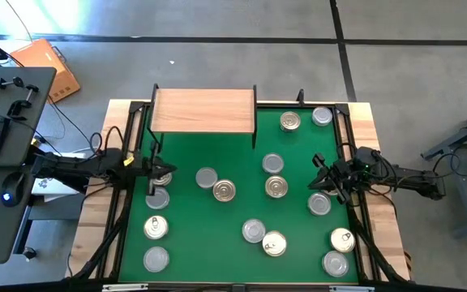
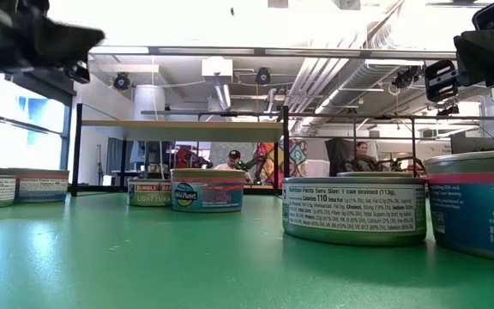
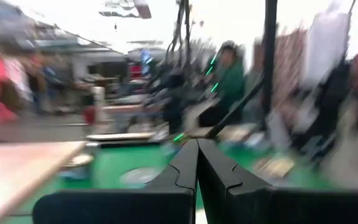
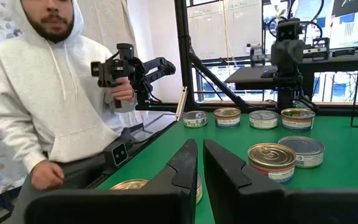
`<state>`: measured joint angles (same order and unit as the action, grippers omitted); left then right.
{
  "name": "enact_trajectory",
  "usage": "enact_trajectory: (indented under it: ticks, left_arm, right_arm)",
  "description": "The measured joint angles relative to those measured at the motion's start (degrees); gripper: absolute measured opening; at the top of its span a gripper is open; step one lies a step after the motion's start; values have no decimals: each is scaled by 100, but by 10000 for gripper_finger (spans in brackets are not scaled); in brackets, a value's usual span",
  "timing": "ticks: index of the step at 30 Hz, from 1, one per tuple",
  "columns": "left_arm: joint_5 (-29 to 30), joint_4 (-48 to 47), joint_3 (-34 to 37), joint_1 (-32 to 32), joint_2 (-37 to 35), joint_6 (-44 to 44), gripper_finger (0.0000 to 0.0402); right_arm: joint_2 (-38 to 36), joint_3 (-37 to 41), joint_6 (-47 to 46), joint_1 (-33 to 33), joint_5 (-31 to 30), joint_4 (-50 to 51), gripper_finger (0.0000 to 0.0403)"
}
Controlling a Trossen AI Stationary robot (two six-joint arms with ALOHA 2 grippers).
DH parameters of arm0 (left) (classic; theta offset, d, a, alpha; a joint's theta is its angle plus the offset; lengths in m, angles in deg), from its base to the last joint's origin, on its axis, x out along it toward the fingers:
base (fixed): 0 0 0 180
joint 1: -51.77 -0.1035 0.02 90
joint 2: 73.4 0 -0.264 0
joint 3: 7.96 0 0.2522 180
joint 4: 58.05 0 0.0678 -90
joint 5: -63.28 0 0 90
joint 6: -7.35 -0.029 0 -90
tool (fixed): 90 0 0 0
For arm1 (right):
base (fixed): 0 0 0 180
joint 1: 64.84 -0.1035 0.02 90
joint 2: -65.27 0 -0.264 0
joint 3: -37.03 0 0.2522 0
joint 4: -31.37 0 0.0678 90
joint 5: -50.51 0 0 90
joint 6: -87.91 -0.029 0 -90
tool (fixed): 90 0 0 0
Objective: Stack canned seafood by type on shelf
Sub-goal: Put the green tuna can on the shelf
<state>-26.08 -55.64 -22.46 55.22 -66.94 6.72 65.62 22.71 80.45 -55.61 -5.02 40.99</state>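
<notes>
The shelf [image 1: 203, 110] stands bare at the green mat's [image 1: 217, 235] far left corner. Sixteen cans [image 1: 224, 191] lie scattered across the mat, with open lanes between. The left gripper [image 1: 154, 168] and right gripper [image 1: 324, 172] hover at opposite edges, jaws closed, empty.

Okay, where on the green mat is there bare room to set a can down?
The shelf top is bare, and so is the green mat between the shelf and the centre cans. The front right corner is crowded with cans.
</notes>
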Motion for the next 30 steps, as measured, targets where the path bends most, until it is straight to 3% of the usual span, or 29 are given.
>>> enact_trajectory:
  ticks: [3, 11, 18, 23, 30]
  left_arm:
    - [48, 431, 0, 0, 0, 601, 0]
    - [365, 1188, -2, -4, 464, 173, 0]
    - [746, 1108, -198, -107, 2433, 700, 0]
    - [791, 401, -727, -251, 3880, 1149, 0]
    - [1514, -35, -1569, -367, 5574, 1542, 0]
  right_arm:
    - [1, -1, 0, 0, -1, 0, 20]
    - [-1, -1, 0, 0, -1, 0, 20]
    - [1, 0, 0, 0, -1, 0, 20]
    - [-1, 0, 0, 0, -1, 0, 20]
    - [1, 0, 0, 0, -1, 0, 20]
